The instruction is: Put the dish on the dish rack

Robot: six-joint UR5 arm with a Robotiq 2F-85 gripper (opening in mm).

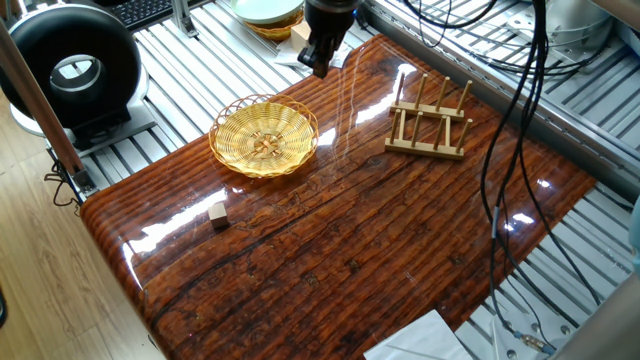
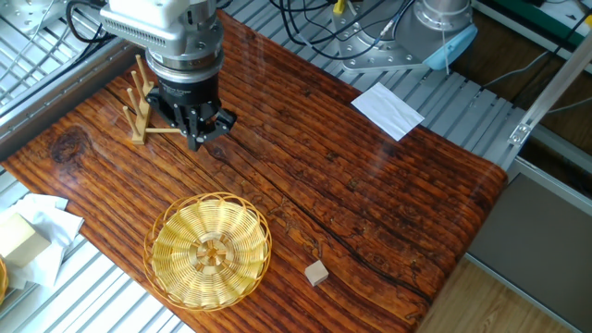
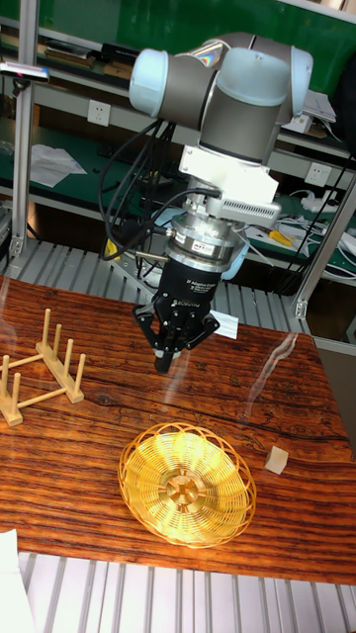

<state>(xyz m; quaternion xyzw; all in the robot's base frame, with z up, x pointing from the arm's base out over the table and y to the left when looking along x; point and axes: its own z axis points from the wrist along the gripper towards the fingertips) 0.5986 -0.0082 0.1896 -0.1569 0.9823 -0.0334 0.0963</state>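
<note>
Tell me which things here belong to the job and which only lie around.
For the job:
- dish, flat on the table
- dish rack, empty
- gripper, above the table, holding nothing

Only lying around:
- small wooden block
- white paper
- round black device

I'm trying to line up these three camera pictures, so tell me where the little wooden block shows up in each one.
One fixed view: the wooden block sits left of centre, below and left of the dish.
The other fixed view: the block is low, right of the dish.
Tall fixed view: the block is right of the dish.
Shared landmark: the dish, flat on the table, always beside the block.
</note>
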